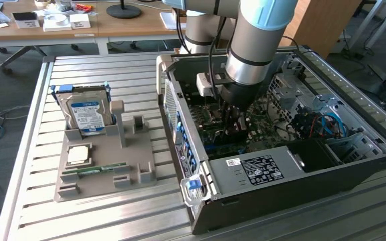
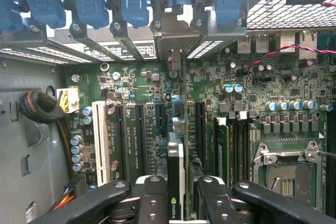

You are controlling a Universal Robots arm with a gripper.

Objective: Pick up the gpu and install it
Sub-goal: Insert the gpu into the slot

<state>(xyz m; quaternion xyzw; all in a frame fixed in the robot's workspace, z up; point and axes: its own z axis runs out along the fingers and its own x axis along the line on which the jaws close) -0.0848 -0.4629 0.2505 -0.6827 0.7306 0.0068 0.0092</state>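
Two black fingers [image 2: 152, 203] of the hand [image 2: 176, 203] stand narrowly apart, pinching the gpu [image 2: 176, 182] edge-on over the motherboard [image 2: 247, 108] slots, its bracket toward the blue latches [image 2: 134, 6] at twelve o'clock. Exterior view: the arm [image 1: 260, 40] reaches into the computer case [image 1: 354, 170]; at nine o'clock, a hard drive [image 1: 87, 113] stands in the grey parts holder.

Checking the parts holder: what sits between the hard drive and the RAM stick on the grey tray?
In the exterior view, a pale square chip lies flat on the grey tray, between the upright hard drive and the RAM stick.
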